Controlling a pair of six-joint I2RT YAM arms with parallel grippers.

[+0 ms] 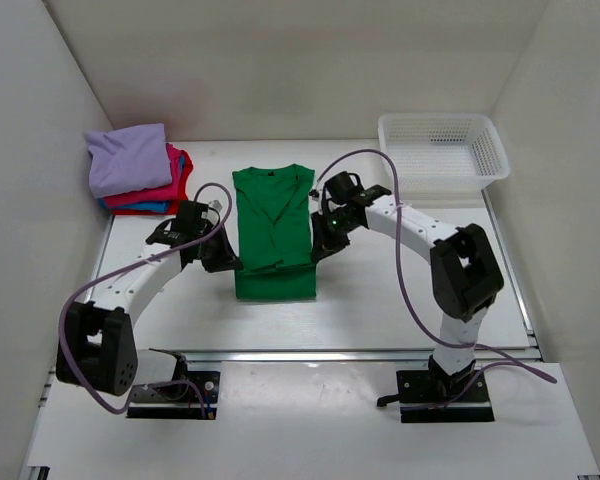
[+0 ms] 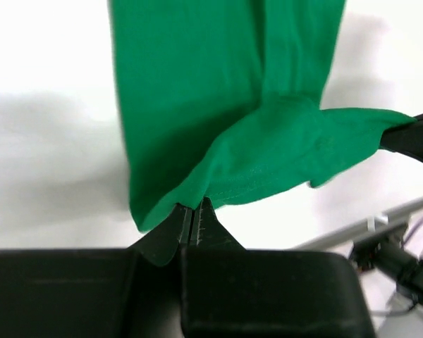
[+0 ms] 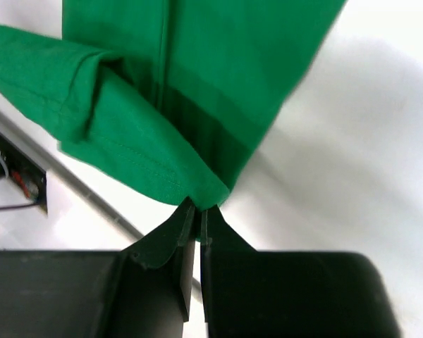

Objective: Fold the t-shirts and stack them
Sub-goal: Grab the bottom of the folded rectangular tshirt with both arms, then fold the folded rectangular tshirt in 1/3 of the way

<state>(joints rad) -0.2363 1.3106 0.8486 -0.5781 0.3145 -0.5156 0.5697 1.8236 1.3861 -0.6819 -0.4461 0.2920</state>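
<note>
At upper left, tight against the wall: a stack of folded shirts point(image 1: 135, 170), lavender on top. Left of centre, left gripper point(image 1: 223, 262), clamped shut on the left corner of the green shirt point(image 1: 272, 215). Mid-frame, the shirt itself, collar toward the back, stitched edge sagging between both grippers. Just right, right gripper point(image 1: 318, 250), pinched closed on the other corner. Upper right, white basket point(image 1: 440, 150), well apart, table point(image 1: 380, 300) showing between.

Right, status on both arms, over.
Left jaws shut on green shirt, right jaws same. Hem corners pinched, mid-fold. Stack and basket well aside.
</note>
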